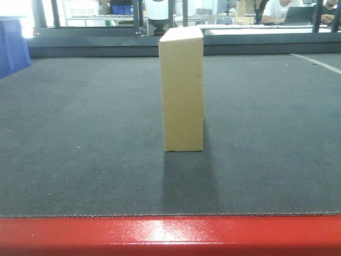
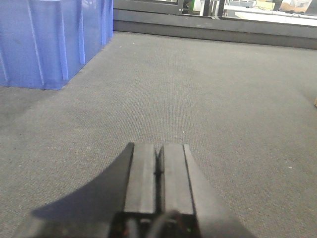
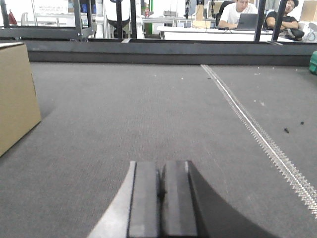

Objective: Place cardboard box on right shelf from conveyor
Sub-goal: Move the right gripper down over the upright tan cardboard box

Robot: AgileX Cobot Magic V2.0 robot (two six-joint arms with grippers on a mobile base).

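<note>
The tan cardboard box (image 1: pixel 182 89) stands upright on its narrow end in the middle of the dark grey conveyor (image 1: pixel 80 133), whose red edge runs along the bottom of the exterior view. In the right wrist view the cardboard box (image 3: pixel 16 94) shows at the far left, well left of my right gripper (image 3: pixel 161 166), which is shut and empty low over the belt. My left gripper (image 2: pixel 158 148) is also shut with nothing in it; only a sliver of the box shows at that view's right edge. The right shelf is out of view.
A blue plastic bin (image 2: pixel 49 39) stands on the belt ahead and left of the left gripper, also at the left edge as blue bin (image 1: pixel 13 48). A metal belt seam (image 3: pixel 257 129) runs diagonally right of the right gripper. People sit at desks beyond the conveyor.
</note>
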